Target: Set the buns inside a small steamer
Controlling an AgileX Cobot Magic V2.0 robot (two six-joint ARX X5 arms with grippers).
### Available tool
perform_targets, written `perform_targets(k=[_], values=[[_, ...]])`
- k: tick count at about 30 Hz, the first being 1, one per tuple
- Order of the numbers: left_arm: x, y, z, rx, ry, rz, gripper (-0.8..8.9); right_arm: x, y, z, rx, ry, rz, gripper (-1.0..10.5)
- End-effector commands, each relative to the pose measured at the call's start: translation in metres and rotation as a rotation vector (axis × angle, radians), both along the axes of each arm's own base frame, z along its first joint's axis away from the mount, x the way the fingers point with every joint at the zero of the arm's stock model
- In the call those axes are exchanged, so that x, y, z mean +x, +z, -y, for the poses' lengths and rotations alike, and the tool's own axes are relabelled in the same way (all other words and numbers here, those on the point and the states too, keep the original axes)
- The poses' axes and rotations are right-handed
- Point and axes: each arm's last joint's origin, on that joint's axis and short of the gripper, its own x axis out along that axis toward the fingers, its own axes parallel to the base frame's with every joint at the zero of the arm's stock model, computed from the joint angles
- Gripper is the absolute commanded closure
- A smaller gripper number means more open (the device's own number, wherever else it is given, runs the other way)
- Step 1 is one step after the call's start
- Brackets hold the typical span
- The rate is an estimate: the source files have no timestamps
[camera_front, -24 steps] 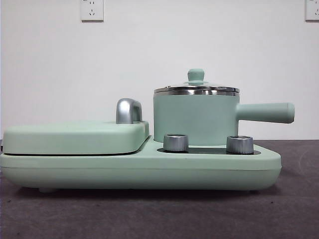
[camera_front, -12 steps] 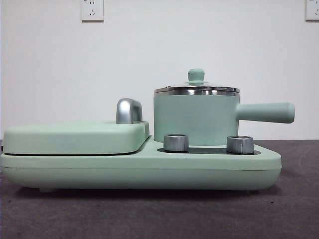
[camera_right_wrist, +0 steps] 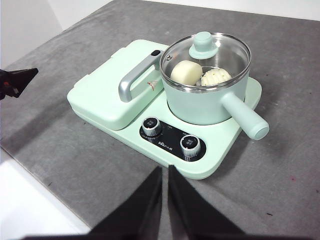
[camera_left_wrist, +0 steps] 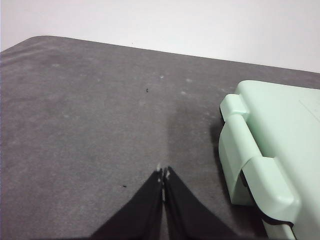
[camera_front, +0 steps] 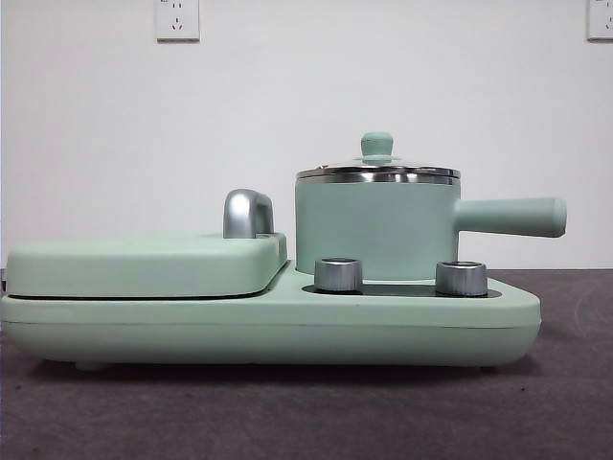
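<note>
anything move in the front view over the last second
Nothing visibly changed. The steamer sits on the cooker base with its lid on, beside the closed griddle. No arm comes into that view. Through the lid, the right wrist view shows both buns already inside.

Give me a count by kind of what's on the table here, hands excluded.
Buns: 2, smooth one and ridged one, both inside the steamer under the lid
Steamer pot: 1
Lid: 1
Griddle base unit: 1
Control knobs: 2
Total: 7
</note>
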Motion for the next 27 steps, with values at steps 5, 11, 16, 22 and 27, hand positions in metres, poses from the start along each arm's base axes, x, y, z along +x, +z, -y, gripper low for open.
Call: perform_targets(k=[5,11,16,22,27], values=[[0.001,-0.007,0.000,0.017,0.001,-0.024,8.07,-0.002,0.002,0.003,0.014,-0.026,0.028,9.3],[0.001,-0.007,0.000,0.017,0.001,-0.024,8.07,0.003,-0.005,0.003,0.013,-0.181,0.034,9.3],[0.001,-0.007,0.000,0.017,0.001,-0.024,8.07,0.026,-0.032,0.000,0.055,-0.343,0.118,9.3],[0.001,-0.007,0.000,0.017,0.001,-0.024,8.07,0.055,-0.086,0.004,0.119,-0.517,0.299,9.3],[0.001,-0.007,0.000,0.017,0.001,-0.024,8.07,0.065,-0.129,0.010,0.107,-0.614,0.315,9.3]])
